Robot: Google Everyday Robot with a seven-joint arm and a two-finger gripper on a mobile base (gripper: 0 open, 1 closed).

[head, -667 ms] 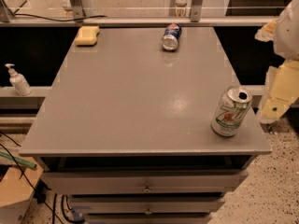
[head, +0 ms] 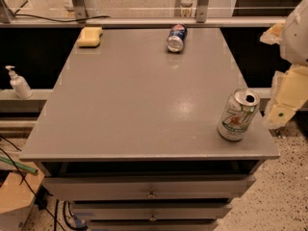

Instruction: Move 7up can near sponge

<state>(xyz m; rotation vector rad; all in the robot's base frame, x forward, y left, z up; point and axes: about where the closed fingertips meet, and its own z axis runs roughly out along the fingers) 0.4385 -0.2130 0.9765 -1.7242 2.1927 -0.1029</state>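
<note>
**A:** Anything different from a moment ago?

**B:** Hardly. The silvery-white, green-lettered aluminium 7up can stands upright where it stood, near the front right corner of the flat grey worktop, and it looks untouched.

**A:** And the arm?

**B:** The cream-coloured gripper hangs just off the right edge, beside the can, in about the same spot as before. It is spread wide open.

**A:** So no progress?

**B:** None to speak of, I judge. The pale yellow rectangular sponge lies at the far left corner, well apart from the can. The blue, red and white Pepsi can lies on its side by the far edge. The grasp is yet to come, then a diagonal carry across.
</note>
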